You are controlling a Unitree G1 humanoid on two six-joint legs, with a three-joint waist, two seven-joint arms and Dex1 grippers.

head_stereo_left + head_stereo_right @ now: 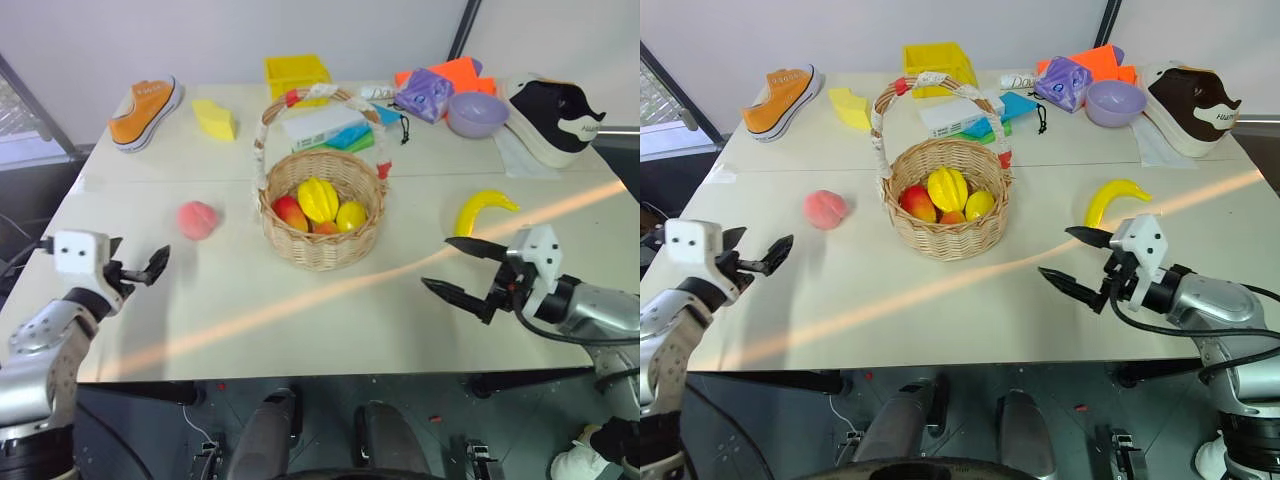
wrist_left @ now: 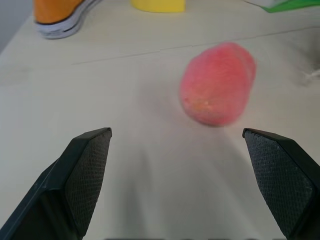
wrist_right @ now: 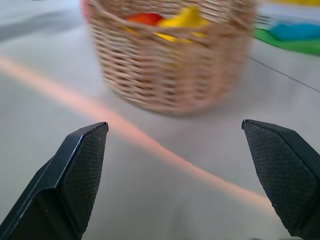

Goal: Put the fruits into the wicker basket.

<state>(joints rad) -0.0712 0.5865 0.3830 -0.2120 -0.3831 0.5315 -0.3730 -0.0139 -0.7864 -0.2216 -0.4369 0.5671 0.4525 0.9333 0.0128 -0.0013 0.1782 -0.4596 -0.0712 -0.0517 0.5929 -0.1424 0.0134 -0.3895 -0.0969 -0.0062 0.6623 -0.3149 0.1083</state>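
Both grippers hang over the worktop's near edge, fingers spread wide and holding nothing: my left gripper (image 1: 140,272) faces the peach (image 1: 197,220), my right gripper (image 1: 462,270) sits just near of the banana (image 1: 484,209). Between them stands the wicker basket (image 1: 322,245), already holding a starfruit (image 1: 318,198), lemon (image 1: 351,216) and mango (image 1: 290,211). I judge two fruits remain (peach and banana). Next I'd ease the left gripper forward to straddle the peach, then close.
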